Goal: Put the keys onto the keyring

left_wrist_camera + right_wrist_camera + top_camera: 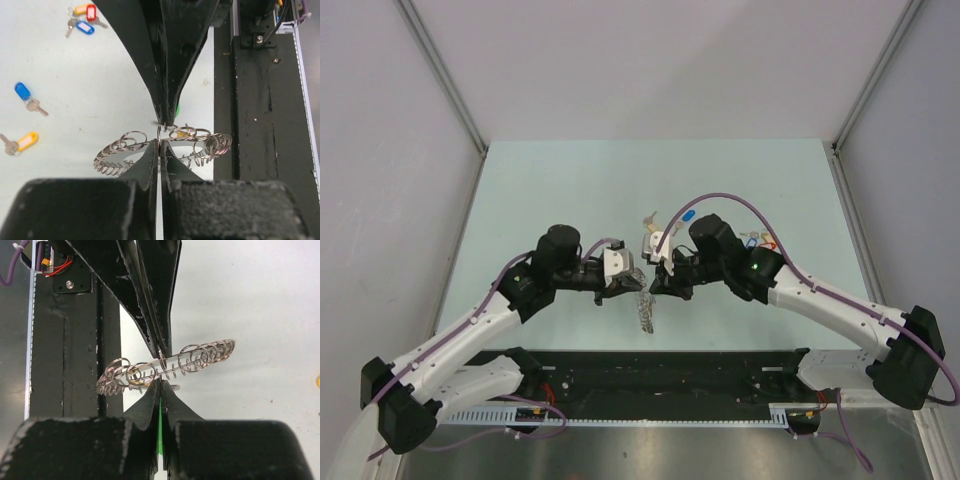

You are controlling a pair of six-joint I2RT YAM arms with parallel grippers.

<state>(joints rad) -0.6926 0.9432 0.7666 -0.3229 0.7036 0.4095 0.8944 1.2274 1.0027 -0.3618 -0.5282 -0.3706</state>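
The keyring (120, 150), a wire loop fringed with many small silver rings, hangs in the air between both grippers, over the table's near edge (646, 312). My left gripper (159, 143) is shut on its wire, tips seen from the other side at the keyring (200, 356). My right gripper (161, 383) faces it tip to tip, shut on the keyring's wire too. Keys lie on the table: a blue-tagged one (22, 91), a yellow-tagged one (26, 141), and a bunch (84, 19).
The black base rail (260, 125) runs right beside and below the hanging keyring. Loose keys lie behind the grippers in the top view, a blue tag (688, 213) and a small bunch (760, 240). Grey walls enclose the table on three sides.
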